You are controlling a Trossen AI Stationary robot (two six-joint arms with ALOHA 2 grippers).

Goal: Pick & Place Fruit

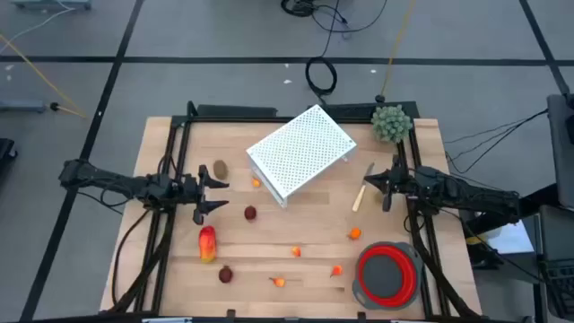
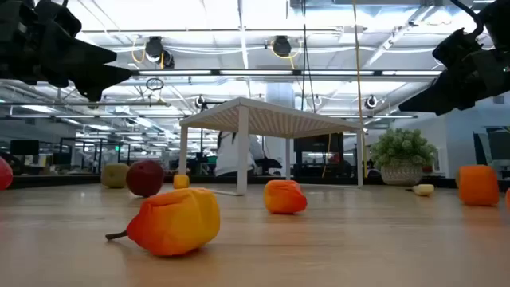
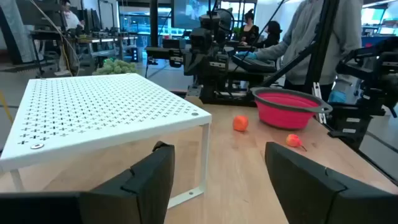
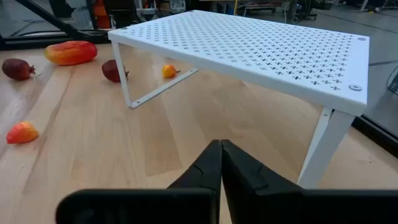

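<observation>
Toy fruit lies scattered on the wooden table (image 1: 305,224): a red-and-yellow piece (image 1: 207,243), a brown oval (image 1: 220,169), two dark red balls (image 1: 250,213) (image 1: 226,274) and several small orange bits, among them one near the bowl (image 1: 355,234). My left gripper (image 1: 218,197) hovers open at the table's left, between the brown oval and the red-and-yellow piece, with nothing between its fingers (image 3: 149,180). My right gripper (image 1: 369,183) hovers shut at the table's right, beside the pale-handled knife (image 1: 362,190), pointing toward the white shelf (image 4: 249,43).
A white perforated shelf (image 1: 300,151) stands on thin legs at the table's middle far side. A red collapsible bowl (image 1: 388,274) sits at the near right corner, and a green bushy plant (image 1: 392,123) at the far right corner. People show beyond the table in the left wrist view.
</observation>
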